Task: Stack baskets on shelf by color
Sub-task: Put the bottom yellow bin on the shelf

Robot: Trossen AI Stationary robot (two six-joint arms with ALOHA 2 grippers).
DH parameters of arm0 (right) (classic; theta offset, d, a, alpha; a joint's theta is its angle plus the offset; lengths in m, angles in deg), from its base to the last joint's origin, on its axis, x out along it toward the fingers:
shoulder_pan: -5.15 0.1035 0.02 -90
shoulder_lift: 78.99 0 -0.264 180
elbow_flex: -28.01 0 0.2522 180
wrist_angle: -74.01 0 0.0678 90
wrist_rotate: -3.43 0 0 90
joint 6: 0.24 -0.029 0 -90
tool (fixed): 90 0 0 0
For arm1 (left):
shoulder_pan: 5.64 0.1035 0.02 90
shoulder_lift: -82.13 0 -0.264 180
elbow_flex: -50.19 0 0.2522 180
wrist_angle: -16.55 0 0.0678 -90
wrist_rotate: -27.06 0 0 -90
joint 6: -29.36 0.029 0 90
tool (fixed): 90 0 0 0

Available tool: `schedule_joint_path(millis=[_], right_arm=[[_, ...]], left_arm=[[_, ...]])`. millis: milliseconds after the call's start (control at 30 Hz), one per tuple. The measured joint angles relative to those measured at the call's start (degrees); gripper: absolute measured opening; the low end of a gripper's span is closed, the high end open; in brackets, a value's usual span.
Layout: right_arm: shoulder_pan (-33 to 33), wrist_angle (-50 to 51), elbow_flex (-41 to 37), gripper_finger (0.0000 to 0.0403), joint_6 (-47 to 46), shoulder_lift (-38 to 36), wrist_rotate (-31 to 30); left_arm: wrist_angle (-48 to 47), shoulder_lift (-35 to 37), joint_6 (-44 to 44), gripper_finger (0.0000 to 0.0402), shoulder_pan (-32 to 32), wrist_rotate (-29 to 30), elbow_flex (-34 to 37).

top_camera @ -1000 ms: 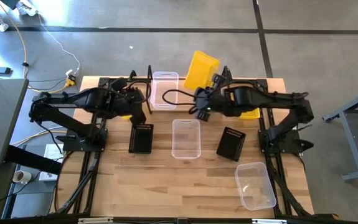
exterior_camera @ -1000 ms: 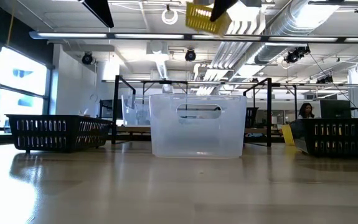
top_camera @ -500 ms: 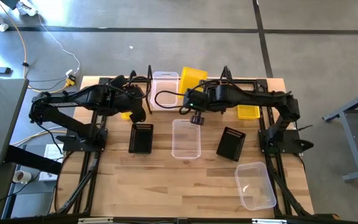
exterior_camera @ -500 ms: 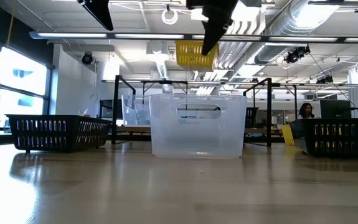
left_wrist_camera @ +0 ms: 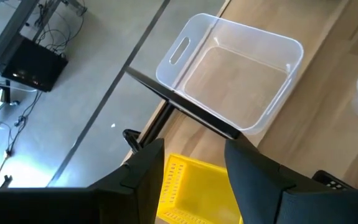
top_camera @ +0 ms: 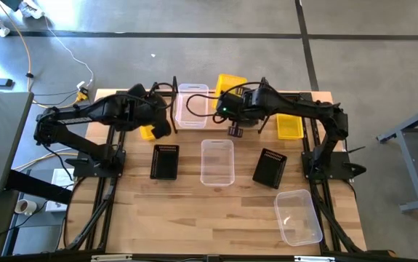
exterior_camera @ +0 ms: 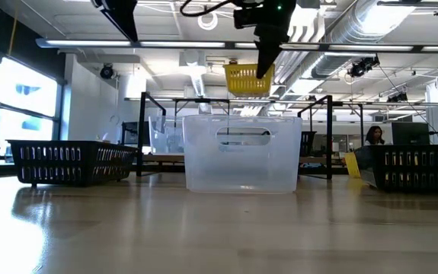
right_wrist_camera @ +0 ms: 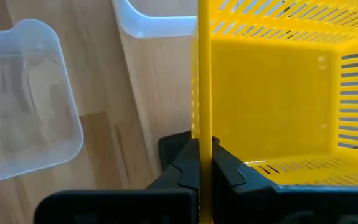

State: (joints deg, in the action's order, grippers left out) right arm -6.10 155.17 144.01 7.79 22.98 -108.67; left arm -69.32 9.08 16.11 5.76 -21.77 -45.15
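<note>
1. Two arms work over the wooden table (top_camera: 194,218); going from its left edge, the left gripper (top_camera: 158,120) comes first, above the shelf's (top_camera: 248,131) left end. In its wrist view its fingers (left_wrist_camera: 253,180) stand spread and hold nothing, and a yellow basket (left_wrist_camera: 194,193) lies below between them.
2. That same yellow basket (top_camera: 147,132) peeks out under the left arm at the back left of the table.
3. In front of it, a black basket (top_camera: 164,161) sits on the table, apart from the others.
4. A clear basket (top_camera: 192,105) rests on the shelf, near its left end, just right of the left gripper.
5. In the middle of the table, another clear basket (top_camera: 216,161) stands in front of the shelf; it fills the centre of the low view (exterior_camera: 240,152).
6. The right gripper (top_camera: 232,109) is clamped on the rim of a second yellow basket (top_camera: 230,84), held in the air over the shelf's middle, beside the clear basket there. The wrist view shows the jaws pinched shut on the yellow wall (right_wrist_camera: 272,81); the low view shows it hanging clear above the table (exterior_camera: 247,78).
7. A third yellow basket (top_camera: 289,127) lies at the shelf's right end.
8. A second black basket (top_camera: 270,167) sits tilted on the table, right of centre.
9. The third clear basket (top_camera: 298,215) lies at the front right corner.
</note>
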Motion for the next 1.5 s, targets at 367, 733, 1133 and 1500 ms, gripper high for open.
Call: schedule_joint_path(millis=[367,733,1133,1500], right_arm=[[-1.17,3.93,0.00,0.0000,-1.58,-4.26,-0.12],[-1.87,-22.46,-25.40,0.0000,-4.30,-20.45,-0.30],[-4.31,-38.65,-29.61,0.0000,8.51,-21.20,8.21],[-5.21,-37.92,-29.62,0.0000,10.22,-13.63,16.42]], left_arm=[[0.02,0.00,0.00,0.0158,3.95,-0.20,0.00],[0.04,0.00,1.18,0.0158,6.79,-0.63,-0.02],[0.04,0.00,0.45,0.0158,7.83,-2.14,0.00],[0.04,0.00,-0.04,0.0158,7.83,-2.05,0.00]])
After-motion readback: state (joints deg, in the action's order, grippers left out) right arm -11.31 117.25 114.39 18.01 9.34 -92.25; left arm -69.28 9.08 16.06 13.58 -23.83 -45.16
